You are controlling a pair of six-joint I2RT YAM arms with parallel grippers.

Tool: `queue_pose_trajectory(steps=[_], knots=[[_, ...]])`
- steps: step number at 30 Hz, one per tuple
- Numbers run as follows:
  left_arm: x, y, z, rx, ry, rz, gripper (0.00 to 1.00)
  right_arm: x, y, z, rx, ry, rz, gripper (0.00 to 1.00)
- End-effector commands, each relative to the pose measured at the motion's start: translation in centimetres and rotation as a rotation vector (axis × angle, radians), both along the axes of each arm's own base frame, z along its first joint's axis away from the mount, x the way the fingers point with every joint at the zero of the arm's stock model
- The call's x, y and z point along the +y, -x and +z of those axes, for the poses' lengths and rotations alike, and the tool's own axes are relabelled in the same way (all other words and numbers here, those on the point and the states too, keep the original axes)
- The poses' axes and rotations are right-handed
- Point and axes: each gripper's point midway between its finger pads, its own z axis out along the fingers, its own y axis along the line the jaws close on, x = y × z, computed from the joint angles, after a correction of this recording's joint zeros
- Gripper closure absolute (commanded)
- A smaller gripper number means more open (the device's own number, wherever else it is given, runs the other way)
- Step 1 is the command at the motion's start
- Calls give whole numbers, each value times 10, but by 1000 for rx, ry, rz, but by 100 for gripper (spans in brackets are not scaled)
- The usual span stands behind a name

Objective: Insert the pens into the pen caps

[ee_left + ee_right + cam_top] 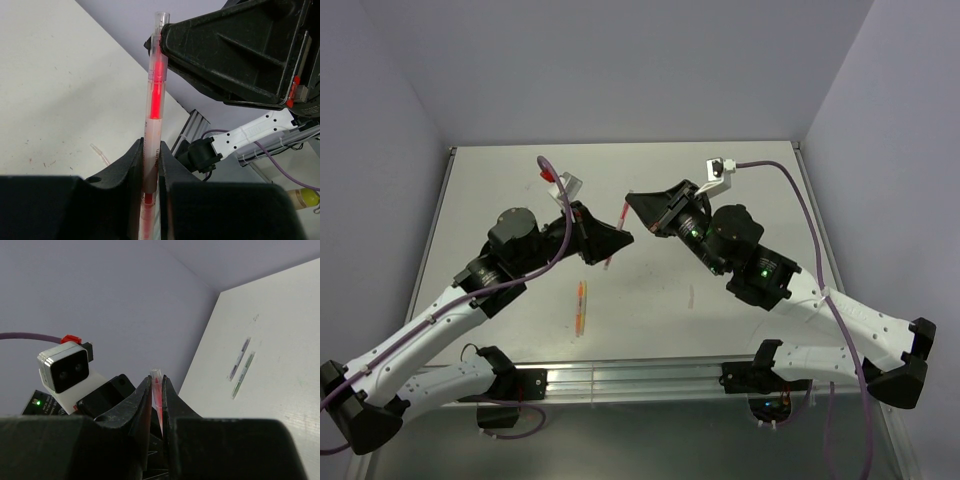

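Observation:
A red pen (pixel 155 100) with a clear barrel stands nearly upright between the two arms, above the table (pixel 740 180). My left gripper (pixel 151 152) is shut on its lower barrel, seen in the top view as the left gripper (pixel 615 241) under the red pen (pixel 618 222). My right gripper (pixel 157 384) is shut on the clear pen cap (pixel 156 374) at the pen's upper end; from above, the right gripper (pixel 636 206) meets the left one mid-table. How far the pen sits in the cap is hidden by the jaws.
An orange and yellow pen (pixel 581 306) lies on the table near the front edge. A grey pen (pixel 240 358) and a green pen (pixel 243 375) lie side by side on the table. A loose clear cap (pixel 100 154) lies flat, faintly visible from above as cap (pixel 691 296).

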Motion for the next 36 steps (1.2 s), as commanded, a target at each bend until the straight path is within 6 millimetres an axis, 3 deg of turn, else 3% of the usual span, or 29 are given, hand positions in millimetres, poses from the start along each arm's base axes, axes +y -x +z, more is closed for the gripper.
queue_pose_trajectory(steps=[1,21,36], knots=[[24,-52,59,-118,126,272,100,38,78,-34,69,103,360,100],[28,-54,77,-148,132,295,100,40,88,-44,69,167,373,100],[32,-55,79,-149,130,298,100,40,88,-43,65,188,365,100]])
